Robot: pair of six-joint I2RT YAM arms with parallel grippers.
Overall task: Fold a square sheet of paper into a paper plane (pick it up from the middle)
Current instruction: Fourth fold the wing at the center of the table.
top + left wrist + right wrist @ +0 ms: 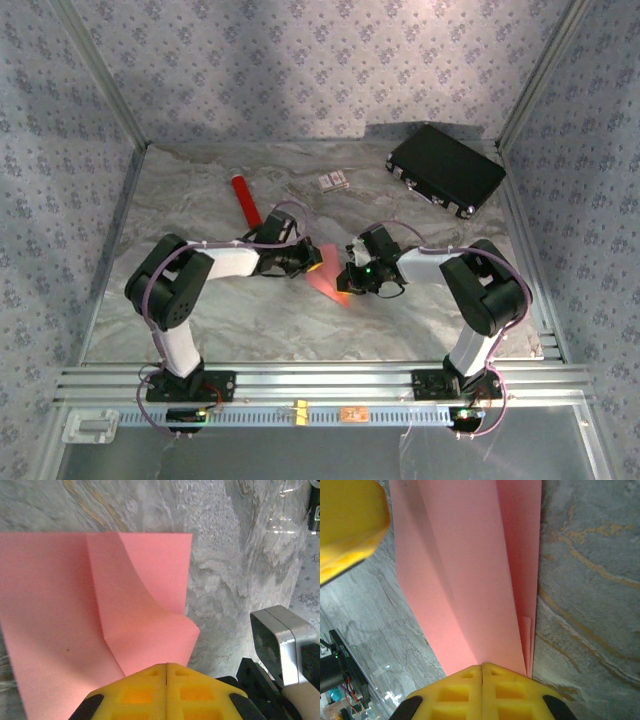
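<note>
The square sheet of paper (327,280) is pink-red and folded into overlapping layers, held just above the marble table between both arms. My left gripper (166,666) is shut on one edge of the sheet (75,610), where a diagonal flap curls up toward the yellow fingers (135,695). My right gripper (482,666) is shut on the opposite end of the sheet (470,580), which runs away from it in long narrow folds. In the top view the left gripper (313,263) and the right gripper (349,279) nearly meet over the paper. The paper plane is still being folded from this sheet.
A glossy red cylinder (246,201) lies behind the left arm. A small white-and-red card (333,181) lies at the back centre. A black case (446,170) sits at the back right. Metal posts and patterned walls enclose the table (250,320).
</note>
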